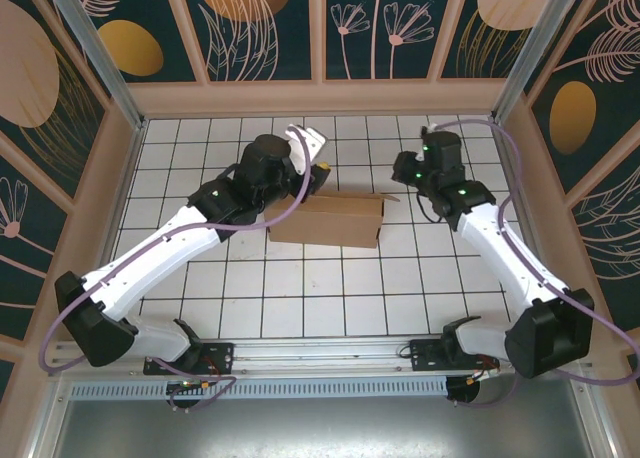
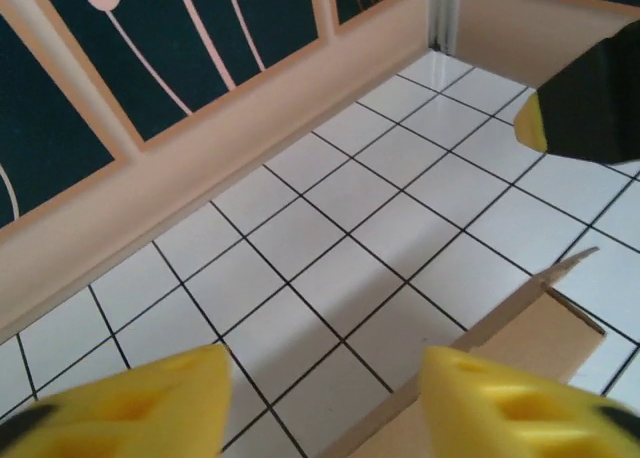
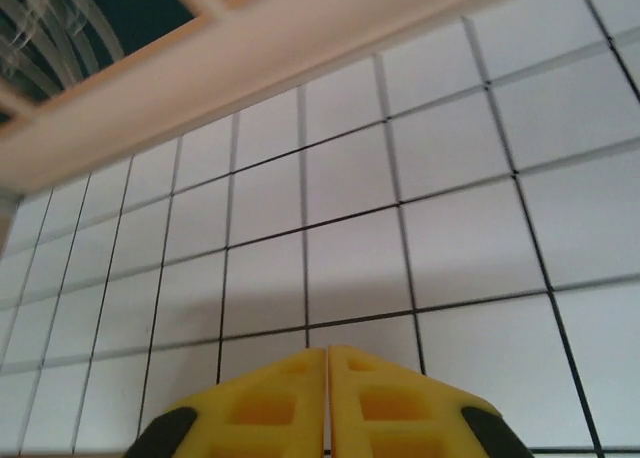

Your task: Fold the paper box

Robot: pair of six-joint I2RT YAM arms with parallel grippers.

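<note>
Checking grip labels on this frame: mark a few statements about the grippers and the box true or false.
1. The right gripper is shut with nothing in it. True.
2. The left gripper is clamped on the paper box. False: its fingers stand apart, with table tiles showing between them.
3. The paper box lies on the tiled table. True.
4. The paper box is a large flat sheet spread out. False: it is a compact rectangular shape.

Brown box between two arms
The paper box (image 1: 328, 220) lies on the white tiled table (image 1: 300, 308). The left gripper (image 1: 320, 168) hovers over its far left corner, and the right arm (image 1: 490, 243) reaches near its right end.
</note>
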